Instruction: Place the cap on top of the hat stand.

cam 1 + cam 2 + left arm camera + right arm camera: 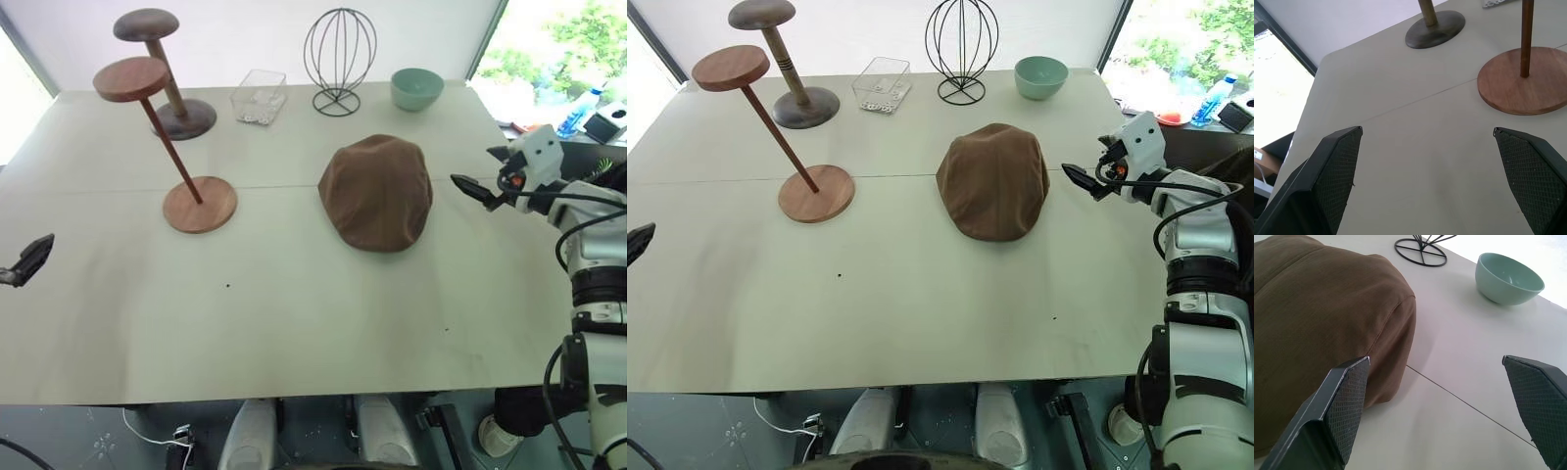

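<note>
The brown flat cap (377, 191) lies on the table right of centre. The hat stand (171, 147) rises at the left: a reddish disc top, a thin slanted rod and a round base (1520, 83). My right gripper (1436, 360) is open, just off the cap's right edge and pointing at it; the cap (1317, 323) sits in front of one of its fingers. At the table's left edge my left gripper (1427, 129) is open and empty, with the hat stand's base ahead of it.
Along the back stand a darker domed wooden stand (162, 69), a clear plastic box (260, 95), a black wire head-shaped stand (339, 59) and a teal bowl (416, 88). The table's right edge (534, 245) lies under my right arm.
</note>
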Robot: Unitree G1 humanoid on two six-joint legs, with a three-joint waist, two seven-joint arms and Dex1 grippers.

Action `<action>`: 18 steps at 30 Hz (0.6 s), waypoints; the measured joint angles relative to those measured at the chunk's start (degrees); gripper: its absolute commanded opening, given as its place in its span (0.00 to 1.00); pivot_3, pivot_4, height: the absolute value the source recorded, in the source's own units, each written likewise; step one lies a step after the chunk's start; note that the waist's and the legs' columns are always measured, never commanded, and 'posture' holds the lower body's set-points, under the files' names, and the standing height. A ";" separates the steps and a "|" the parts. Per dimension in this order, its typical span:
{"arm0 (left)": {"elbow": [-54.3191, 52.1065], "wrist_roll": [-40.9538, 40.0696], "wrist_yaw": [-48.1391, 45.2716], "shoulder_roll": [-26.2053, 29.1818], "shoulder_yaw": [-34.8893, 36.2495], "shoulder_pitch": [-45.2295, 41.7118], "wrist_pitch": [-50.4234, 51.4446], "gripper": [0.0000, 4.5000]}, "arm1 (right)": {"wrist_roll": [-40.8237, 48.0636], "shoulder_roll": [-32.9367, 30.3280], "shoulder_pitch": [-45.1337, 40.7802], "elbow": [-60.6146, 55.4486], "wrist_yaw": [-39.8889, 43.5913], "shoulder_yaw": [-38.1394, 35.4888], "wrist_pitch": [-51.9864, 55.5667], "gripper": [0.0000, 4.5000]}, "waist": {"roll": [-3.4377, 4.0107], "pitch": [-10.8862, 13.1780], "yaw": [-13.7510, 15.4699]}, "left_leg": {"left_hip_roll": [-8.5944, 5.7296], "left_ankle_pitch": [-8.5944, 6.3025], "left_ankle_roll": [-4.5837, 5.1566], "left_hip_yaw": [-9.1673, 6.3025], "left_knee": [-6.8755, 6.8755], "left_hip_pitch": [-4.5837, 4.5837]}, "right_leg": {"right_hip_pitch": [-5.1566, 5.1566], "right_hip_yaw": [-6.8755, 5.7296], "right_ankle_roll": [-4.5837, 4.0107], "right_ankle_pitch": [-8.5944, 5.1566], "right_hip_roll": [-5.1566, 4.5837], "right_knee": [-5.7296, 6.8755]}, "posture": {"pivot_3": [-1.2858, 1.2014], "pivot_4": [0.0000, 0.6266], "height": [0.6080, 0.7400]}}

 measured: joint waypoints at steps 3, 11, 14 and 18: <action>-0.41 -0.20 -0.33 0.00 -0.01 -0.07 -0.15 1.00 | -0.04 -0.24 0.00 -0.04 1.02 0.00 -0.21 0.99 | 0.00 0.00 -0.01 | 0.00 0.00 0.00 0.00 0.00 0.00 | 0.00 0.00 0.02 0.01 0.00 0.00 | 0.52 0.24 1.00; -0.25 -2.18 -0.35 0.02 -0.45 -2.66 2.35 1.00 | -0.85 -0.76 -0.64 -0.17 1.42 0.11 -1.58 0.99 | 0.00 0.00 -0.01 | 0.00 0.00 0.00 0.00 0.00 0.00 | 0.00 0.00 0.06 0.03 0.00 0.00 | 0.52 0.24 1.00; -0.05 -2.69 -0.42 0.06 -0.52 -3.46 2.60 1.00 | -1.23 -0.79 -0.63 -0.70 1.53 0.18 -1.64 0.99 | 0.00 0.00 -0.01 | 0.00 0.00 0.00 0.00 0.01 0.00 | 0.00 0.00 0.10 0.05 0.00 0.00 | 0.52 0.24 1.00; 0.76 -3.23 -1.08 0.90 -1.28 -4.74 3.68 1.00 | -1.44 -1.13 -0.62 -2.21 1.43 0.24 -1.58 0.99 | 0.00 0.00 -0.01 | 0.00 0.00 0.00 0.00 0.01 0.00 | 0.00 0.00 0.11 0.06 0.01 0.01 | 0.52 0.24 1.00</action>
